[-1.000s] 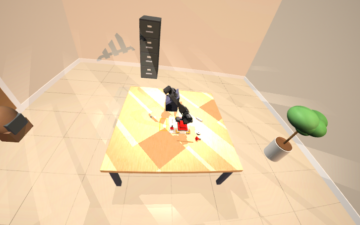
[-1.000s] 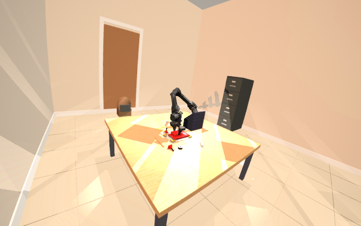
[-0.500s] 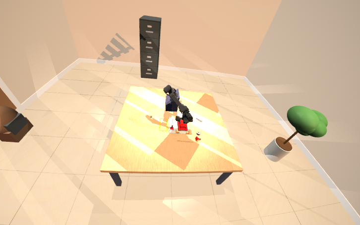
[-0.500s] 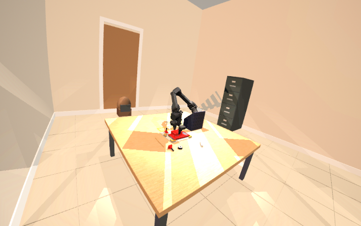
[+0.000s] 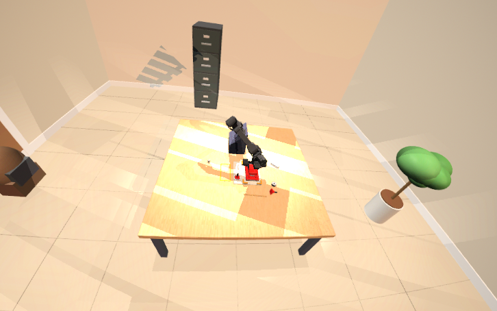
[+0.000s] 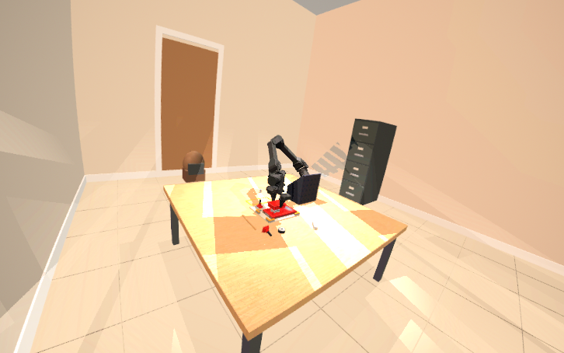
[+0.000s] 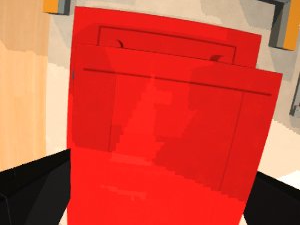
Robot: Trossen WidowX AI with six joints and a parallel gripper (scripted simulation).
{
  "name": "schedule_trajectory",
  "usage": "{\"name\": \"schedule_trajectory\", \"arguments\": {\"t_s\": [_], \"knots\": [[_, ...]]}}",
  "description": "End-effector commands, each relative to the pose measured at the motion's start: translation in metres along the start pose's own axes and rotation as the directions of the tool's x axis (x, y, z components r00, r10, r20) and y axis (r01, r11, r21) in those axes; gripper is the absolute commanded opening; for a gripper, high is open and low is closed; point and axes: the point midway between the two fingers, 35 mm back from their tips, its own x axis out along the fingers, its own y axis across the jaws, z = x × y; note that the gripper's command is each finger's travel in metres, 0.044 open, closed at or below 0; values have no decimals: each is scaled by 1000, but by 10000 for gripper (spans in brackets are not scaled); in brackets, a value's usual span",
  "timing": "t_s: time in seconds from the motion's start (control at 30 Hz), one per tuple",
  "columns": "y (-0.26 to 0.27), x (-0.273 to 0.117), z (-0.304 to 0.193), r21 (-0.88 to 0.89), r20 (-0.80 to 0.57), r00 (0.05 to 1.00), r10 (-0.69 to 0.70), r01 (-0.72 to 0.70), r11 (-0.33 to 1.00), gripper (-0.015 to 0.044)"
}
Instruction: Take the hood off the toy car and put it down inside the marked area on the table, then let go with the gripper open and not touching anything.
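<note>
The hood, a red panel, is between the two black fingers of my gripper. The fingers are against its two long sides, and my gripper is shut on it. The hood appears a little above the red car body, with a narrow gap in the exterior view. In the wrist view the hood covers most of the body. The marked area, a yellow outline, lies on the table to the left of the car in the top view.
A small red and black piece stands beside the car, between it and the outline. A red part with a black stem, a round white and black piece and a thin stick lie on the table.
</note>
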Motion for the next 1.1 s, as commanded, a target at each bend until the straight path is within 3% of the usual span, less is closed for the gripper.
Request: {"name": "schedule_trajectory", "arguments": {"t_s": [0.0, 0.13, 0.37, 1.07], "knots": [[2, -23, 5, 9, 16, 1000, 10, -10, 1000, 0], [2, -41, 4, 9, 16, 1000, 10, -10, 1000, 0], [-10, -35, 5, -1, 14, 1000, 10, -10, 1000, 0], [-134, -39, 7, 2, 15, 1000, 25, -25, 1000, 0]]}}
